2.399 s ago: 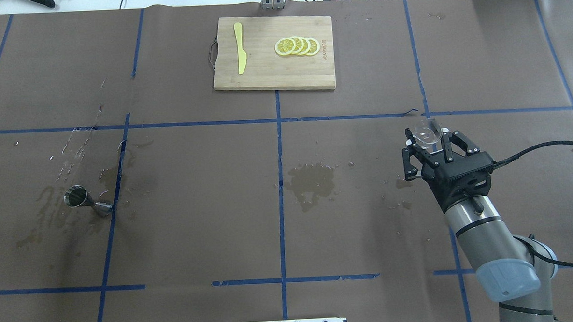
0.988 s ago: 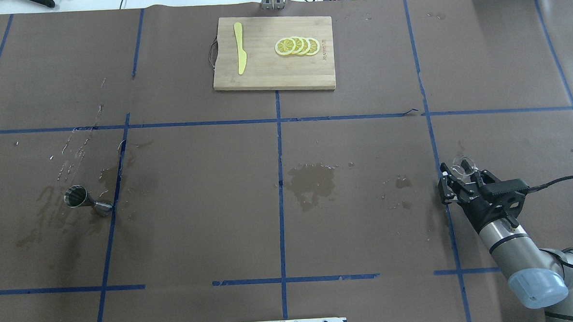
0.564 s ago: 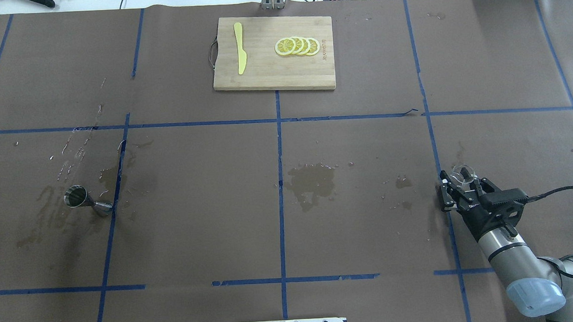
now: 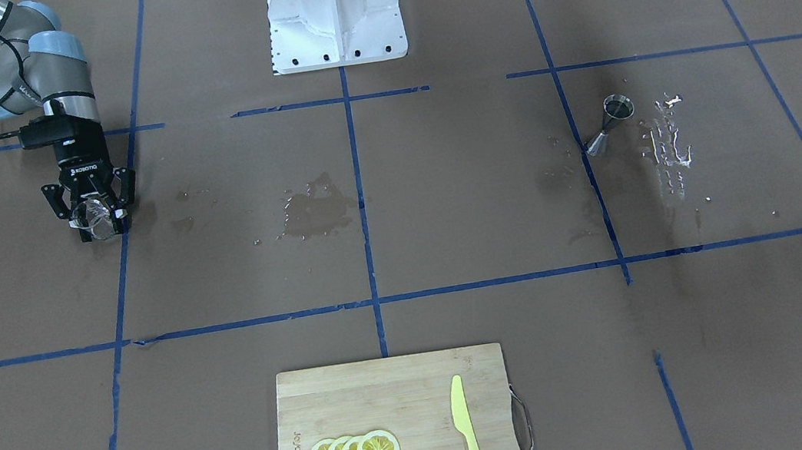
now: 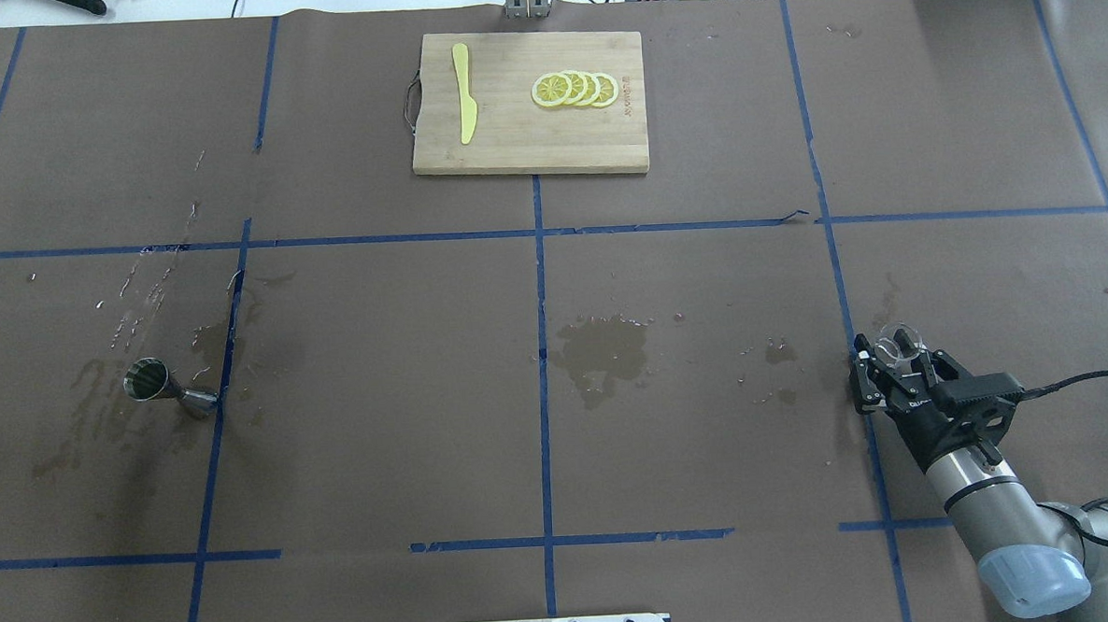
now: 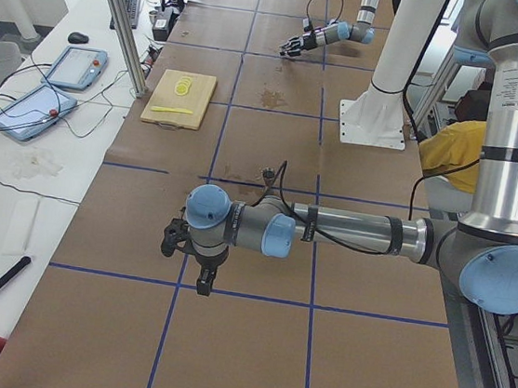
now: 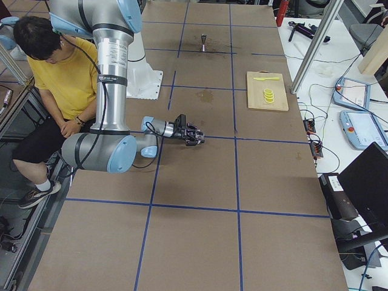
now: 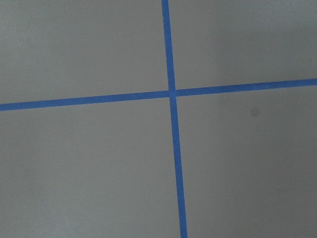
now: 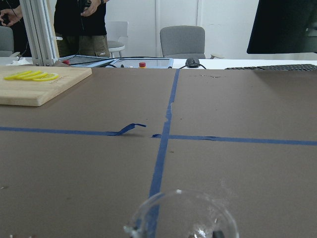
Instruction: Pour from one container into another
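Note:
A small clear glass cup (image 5: 896, 343) sits between the fingers of my right gripper (image 5: 891, 364), low over the table at the right; the gripper is shut on it. The same gripper (image 4: 95, 217) and cup (image 4: 93, 214) show at the left of the front-facing view, and the cup's rim (image 9: 181, 214) fills the bottom of the right wrist view. A steel jigger (image 5: 157, 384) stands upright on wet paper far to the left, also seen as the jigger (image 4: 609, 122). My left gripper (image 6: 193, 263) shows only in the exterior left view; it is open.
A wooden cutting board (image 5: 509, 135) at the far middle carries lemon slices (image 5: 574, 89) and a yellow knife (image 5: 463, 91). Wet patches mark the paper at the centre (image 5: 602, 351) and around the jigger. A seated person (image 7: 57, 73) is beside the robot's base.
My right arm carried the glass cup back toward the robot and to the right, lowering it. In the last half second it shifted only slightly. The jigger stayed put.

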You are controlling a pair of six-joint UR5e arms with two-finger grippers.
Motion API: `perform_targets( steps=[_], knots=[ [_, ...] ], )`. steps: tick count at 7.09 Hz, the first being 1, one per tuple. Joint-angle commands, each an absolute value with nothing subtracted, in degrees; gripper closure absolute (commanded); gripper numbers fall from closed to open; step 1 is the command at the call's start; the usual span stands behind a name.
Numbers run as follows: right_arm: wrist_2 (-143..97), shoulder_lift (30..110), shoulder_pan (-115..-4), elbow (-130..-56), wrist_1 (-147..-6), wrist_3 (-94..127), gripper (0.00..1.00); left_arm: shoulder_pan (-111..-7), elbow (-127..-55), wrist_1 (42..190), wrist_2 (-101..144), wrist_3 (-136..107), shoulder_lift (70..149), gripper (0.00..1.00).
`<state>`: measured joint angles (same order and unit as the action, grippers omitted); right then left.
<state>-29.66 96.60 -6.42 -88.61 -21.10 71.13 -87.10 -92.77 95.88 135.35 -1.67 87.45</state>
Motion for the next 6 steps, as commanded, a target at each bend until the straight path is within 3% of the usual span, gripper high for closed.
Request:
perform_targets(
  steps=[1, 2, 4, 5, 6],
  knots=[
    [-29.10, 96.50, -5.89, -88.33, -21.09, 71.19, 0.73, -87.01, -92.81, 95.89, 135.35, -1.67, 87.54, 0.00],
    [-28.92, 96.42, -5.80, -88.07, -21.01, 71.19, 0.62, -87.01, -92.81, 95.89, 135.35, -1.67, 87.45, 0.00],
    [-28.65, 96.24, -5.63, -88.07, -20.92, 71.19, 0.50, -87.01, -92.72, 95.89, 135.35, -1.67, 87.45, 0.00],
    [-28.48, 96.07, -5.54, -88.07, -20.83, 71.19, 0.15, -87.01, -92.55, 95.98, 135.44, -1.76, 87.54, 0.00],
    [-28.13, 95.98, -5.36, -88.07, -20.83, 71.19, 0.00, -87.01, -92.20, 95.98, 135.44, -1.76, 87.97, 0.00]
  ],
)
